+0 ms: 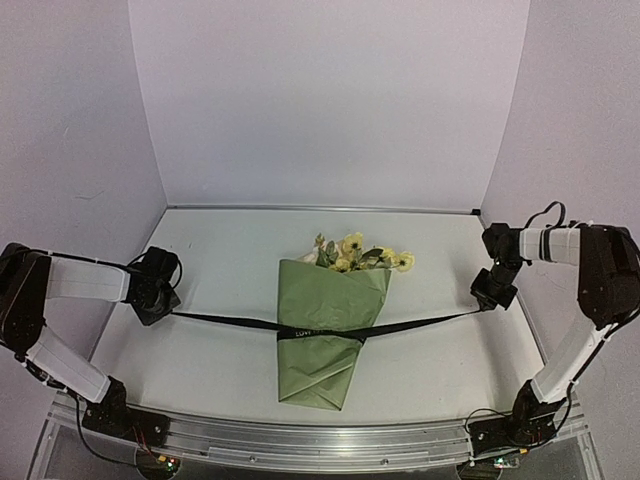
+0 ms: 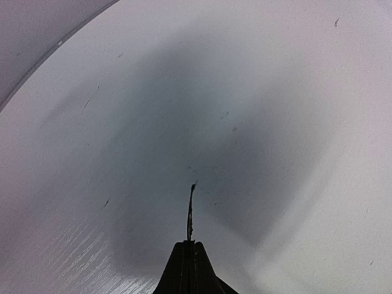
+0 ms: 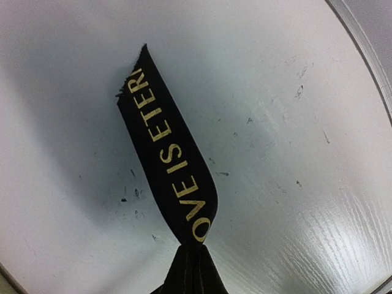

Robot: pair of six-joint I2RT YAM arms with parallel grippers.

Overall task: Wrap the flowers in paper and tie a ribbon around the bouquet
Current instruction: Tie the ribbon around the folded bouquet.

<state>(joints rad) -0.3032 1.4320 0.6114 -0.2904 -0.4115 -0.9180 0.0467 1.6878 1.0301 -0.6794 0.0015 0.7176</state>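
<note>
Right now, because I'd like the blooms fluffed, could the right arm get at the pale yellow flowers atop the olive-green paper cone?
Probably not yet. Bare white table lies between them, but the right tool is shut on the taut black lettered ribbon, so it would have to let go first.

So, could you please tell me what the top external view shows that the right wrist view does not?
Only the top view shows the flowers in the green paper, the ribbon crossing it, and the left gripper gripping one end. Only the right wrist view makes the ribbon's gold lettering readable, "OVE IS ETER", on the frayed free end. Both show the right gripper shut on the black ribbon over the white table.
</note>
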